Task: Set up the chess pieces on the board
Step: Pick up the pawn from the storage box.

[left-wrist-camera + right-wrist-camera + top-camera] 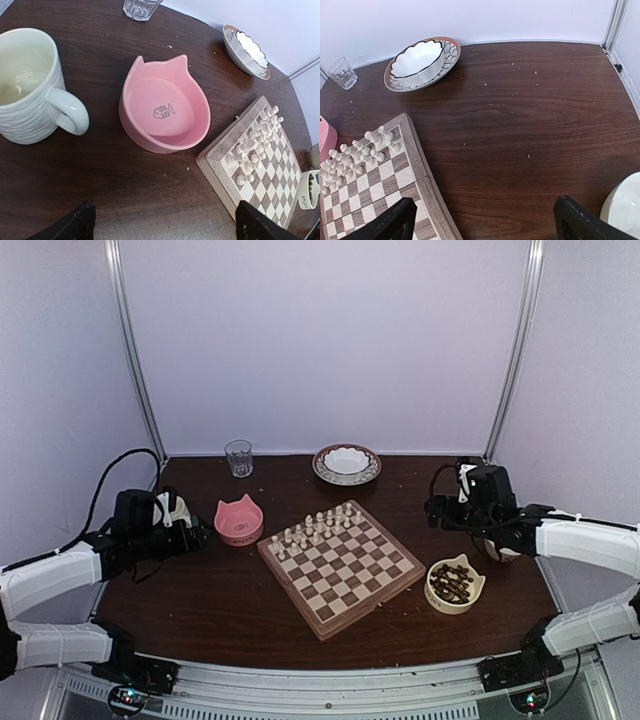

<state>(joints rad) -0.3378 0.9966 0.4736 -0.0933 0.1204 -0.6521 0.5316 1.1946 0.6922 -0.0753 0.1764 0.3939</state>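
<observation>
The board (350, 585) lies angled at the table's middle, with cream-white chessmen (315, 525) lined along its far two rows. The dark chess pieces (451, 582) are heaped in a cream cat-eared bowl (470, 602) right of the board. My left gripper (200, 533) hovers open at the left, beside a pink bowl. In the left wrist view its fingers (75, 225) stand wide apart over bare tabletop, with the board's corner (225, 165) at the right. My right gripper (435, 510) is open beyond the board's right corner. In the right wrist view its fingers (580, 220) hold nothing, the board's border (420, 170) to the left.
An empty pink cat-shaped bowl (165, 107) sits left of the board. A white mug (30, 85) stands by the left gripper. A drinking glass (239, 457) and a patterned bowl (346, 463) stand at the back. A white vessel (625, 205) lies under the right wrist.
</observation>
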